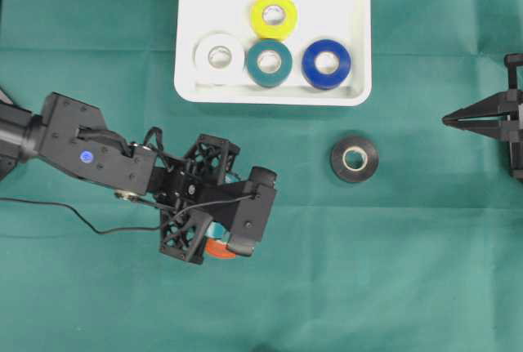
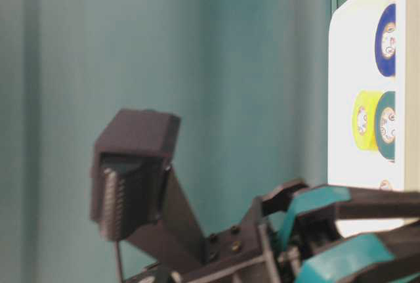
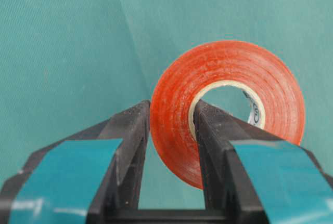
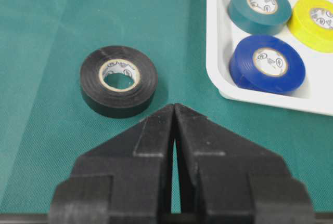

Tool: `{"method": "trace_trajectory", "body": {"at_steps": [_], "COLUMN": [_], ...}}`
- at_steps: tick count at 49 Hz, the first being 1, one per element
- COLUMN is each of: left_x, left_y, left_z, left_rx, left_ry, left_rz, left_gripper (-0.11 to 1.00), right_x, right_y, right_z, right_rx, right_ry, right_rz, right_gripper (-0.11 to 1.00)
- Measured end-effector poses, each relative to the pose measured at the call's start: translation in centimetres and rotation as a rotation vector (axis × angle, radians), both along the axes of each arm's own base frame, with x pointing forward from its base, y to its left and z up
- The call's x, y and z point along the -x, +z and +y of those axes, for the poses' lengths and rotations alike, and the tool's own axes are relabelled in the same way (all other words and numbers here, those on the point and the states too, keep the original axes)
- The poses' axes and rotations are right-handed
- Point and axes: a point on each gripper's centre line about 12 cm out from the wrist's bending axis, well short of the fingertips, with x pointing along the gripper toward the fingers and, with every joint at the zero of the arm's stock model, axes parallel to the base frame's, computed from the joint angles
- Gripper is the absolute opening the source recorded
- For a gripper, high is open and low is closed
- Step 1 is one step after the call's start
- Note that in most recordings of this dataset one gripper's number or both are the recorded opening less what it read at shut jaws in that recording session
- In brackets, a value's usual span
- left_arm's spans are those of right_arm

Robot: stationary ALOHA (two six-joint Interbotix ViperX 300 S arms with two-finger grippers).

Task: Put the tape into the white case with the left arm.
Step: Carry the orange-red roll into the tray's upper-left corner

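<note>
Left gripper (image 3: 169, 125) was clamped on the red tape roll (image 3: 229, 104): in the left wrist view one teal-banded finger sat against the roll's outer face and the other passed through its core, pinching the near wall between them. I read the roll as tilted but roughly flat in that grip, with green cloth behind it. From overhead, only a sliver of the red tape roll (image 1: 219, 248) showed beneath the left gripper (image 1: 225, 242), low and left of centre on the green tablecloth (image 1: 392, 270), well apart from the white case (image 1: 351, 9).

I noted the white case at the top of the overhead view, holding four rolls lying flat: a white tape roll (image 1: 219, 58), a teal tape roll (image 1: 270, 62) just beside it, a blue tape roll (image 1: 326, 64) to the right, and a yellow tape roll (image 1: 274, 15) behind the teal one, touching it or nearly so. The table-level view showed the case's edge and three of those rolls, blurred behind the left arm (image 2: 197, 230).

A black tape roll (image 1: 355, 158) lay flat on the cloth below the case, between the two arms. Right gripper (image 4: 174, 110) was at the right edge overhead, its plain black fingers pressed together on nothing, pointing towards the black roll.
</note>
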Motion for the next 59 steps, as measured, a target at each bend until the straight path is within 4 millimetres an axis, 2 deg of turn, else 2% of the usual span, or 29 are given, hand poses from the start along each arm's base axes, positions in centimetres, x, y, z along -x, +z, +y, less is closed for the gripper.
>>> {"method": "trace_trajectory", "body": {"at_steps": [8,14,34,59], "left_x": [0.2,0.2,1.8,2.9], "left_y": [0.6,0.6,1.8,1.7], "left_z": [0.3,2.0,11.1,22.1], "left_rx": [0.000,-0.002,-0.059,-0.143], "left_ry": [0.004,0.044,0.179,0.361], "left_rz": [-0.002,0.004,-0.019,-0.092], "left_gripper": [0.24,0.24,0.24,0.24], "right_x": [0.0,0.0,0.0,0.0], "right_y": [0.0,0.0,0.0,0.0], "right_z": [0.0,0.0,0.0,0.0], "right_rx": [0.001,0.000,0.000,0.000], "right_ry": [0.001,0.000,0.000,0.000], "right_rz": [0.000,0.000,0.000,0.002], "right_gripper": [-0.09,-0.09,-0.09,-0.09]}}
